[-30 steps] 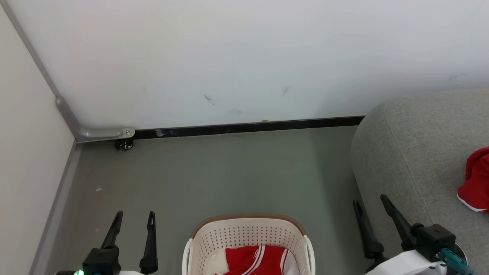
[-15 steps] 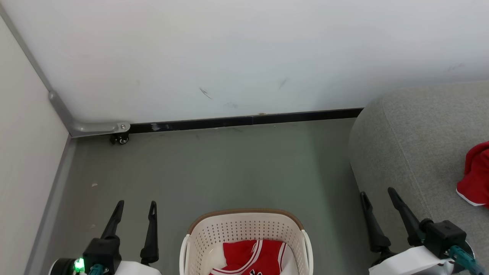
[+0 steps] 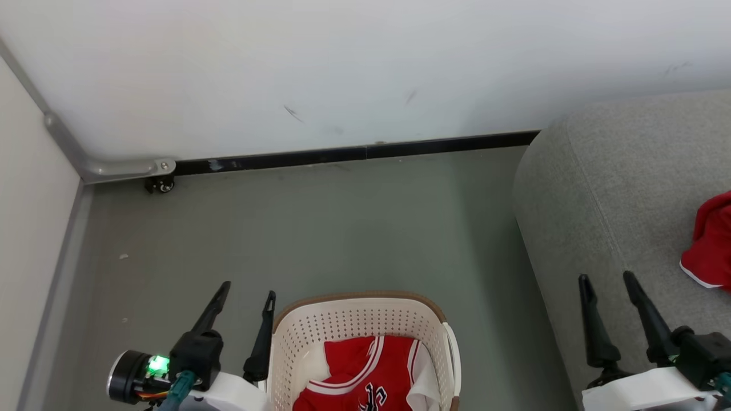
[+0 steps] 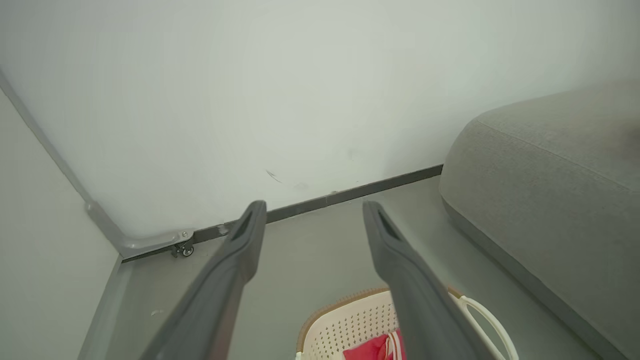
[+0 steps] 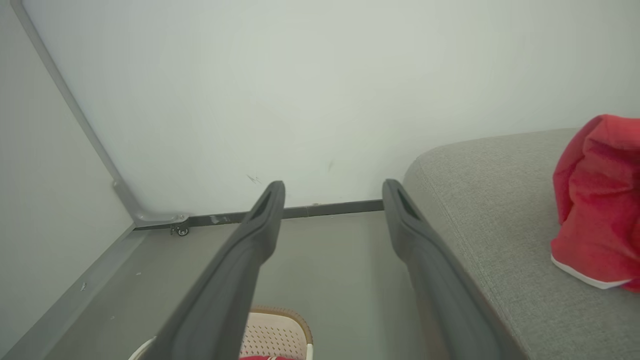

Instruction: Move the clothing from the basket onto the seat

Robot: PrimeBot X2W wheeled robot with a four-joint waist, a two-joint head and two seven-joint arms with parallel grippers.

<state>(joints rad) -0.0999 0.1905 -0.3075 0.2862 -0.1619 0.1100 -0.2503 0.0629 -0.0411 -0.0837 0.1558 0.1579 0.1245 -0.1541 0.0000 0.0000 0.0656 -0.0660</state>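
DESK: What sits at lower left of the head view?

FIELD: The left gripper (image 3: 248, 289), its two dark fingers spread wide and holding nothing, poised just beside the left wall of the basket (image 3: 360, 298).

DESK: And the clothing?

FIELD: Split between two places. A red jersey (image 3: 365, 371) with white stripes and black lettering lies crumpled in the basket at bottom centre, on the grey floor (image 3: 320, 228). A second red garment (image 3: 708, 245) with white trim rests on the seat (image 3: 599, 182) at the right edge. The frame cuts off the basket's near half, so whether anything lies under the jersey cannot be told.

DESK: The lower right?

FIELD: The right gripper (image 3: 605, 277) hangs there against the seat's rounded flank, jaws likewise apart and empty.

DESK: What does the next reach ask for?

FIELD: By the look of it, the jersey is the piece to fetch, and the left gripper is nearest. It should rise clear of the brown rim and swing rightward over the opening. From there it should come down with fingers wide onto a raised fold near the middle, away from the perforated wall. Closing on cloth alone matters, because a finger hooked in a hole or under the rim would likely drag the basket along. A high lift should let the trailing hem clear the rim before the carry to bare upholstery left of the red garment.
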